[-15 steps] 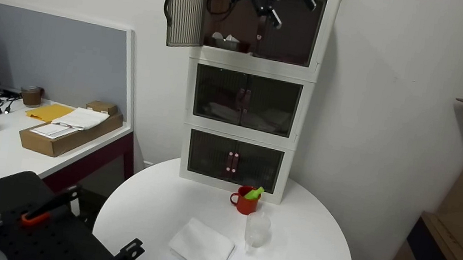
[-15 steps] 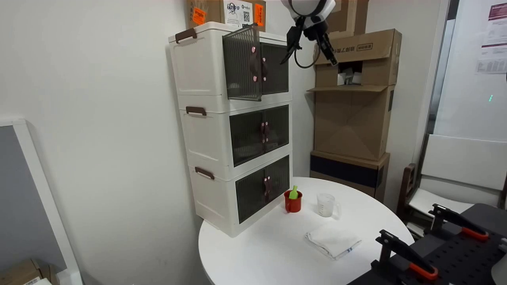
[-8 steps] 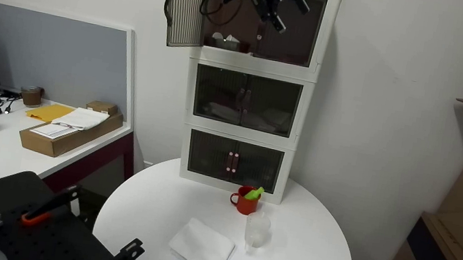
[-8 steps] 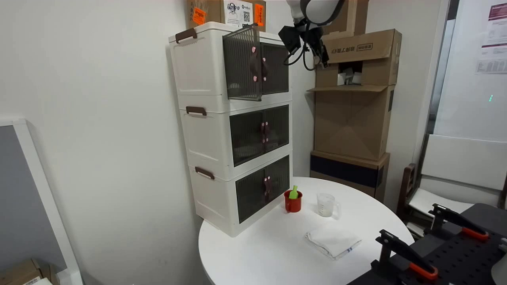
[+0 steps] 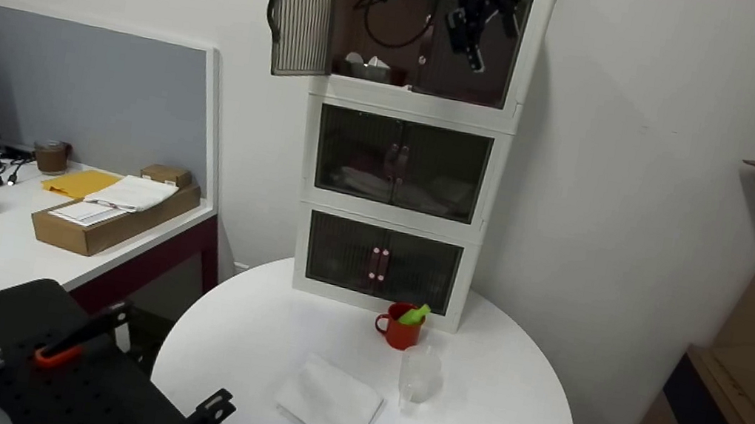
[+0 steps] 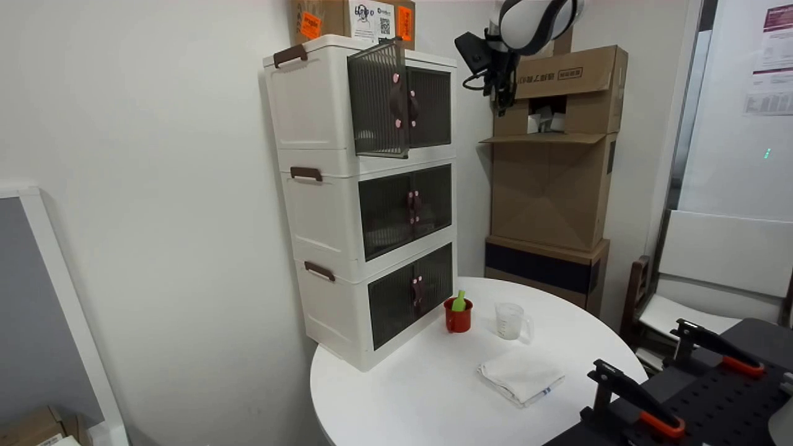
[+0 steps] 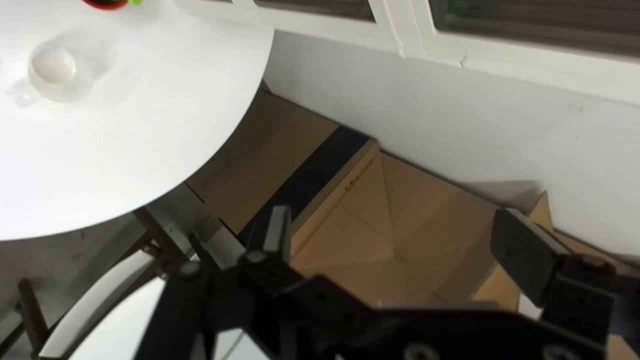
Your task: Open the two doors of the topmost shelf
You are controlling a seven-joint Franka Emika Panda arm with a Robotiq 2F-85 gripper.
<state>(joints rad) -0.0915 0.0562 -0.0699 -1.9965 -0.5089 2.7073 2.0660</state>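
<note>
I am observing the topmost shelf (image 5: pixel 349 28) as the highest of three tiers in the white cabinet (image 6: pixel 328 217). Its open door (image 5: pixel 302 17) is standing swung outward from the front, the curved handle (image 5: pixel 274 9) running along the free edge. Its closed door (image 6: pixel 437 105) is sitting flush with the frame, next to the opening. Behind the opening a grey container (image 5: pixel 368 73) is sitting, and pale items (image 5: pixel 378 62) are showing at its rim, too small for me to name.

I am holding my gripper (image 7: pixel 397 226) up by this tier, on the closed door's side, and in an exterior view a gap is showing between it and that door. Its fingers (image 7: pixel 277 232) are standing wide apart; in the wrist view a cardboard box (image 7: pixel 430 200) is showing beyond the space between them.

In both exterior views the middle doors (image 5: pixel 360 153) and the bottom doors (image 5: pixel 345 252) are resting closed.

On the round white table (image 6: pixel 421 402) a red mug (image 6: pixel 458 321) is standing near the cabinet, a green item (image 6: pixel 459 302) poking out of it. A clear measuring cup (image 6: pixel 509 323) is standing beside the mug, its handle turned away. A folded white cloth (image 6: pixel 523 375), blue-striped along one edge, is lying near the cup, farther from the cabinet than the mug.
</note>
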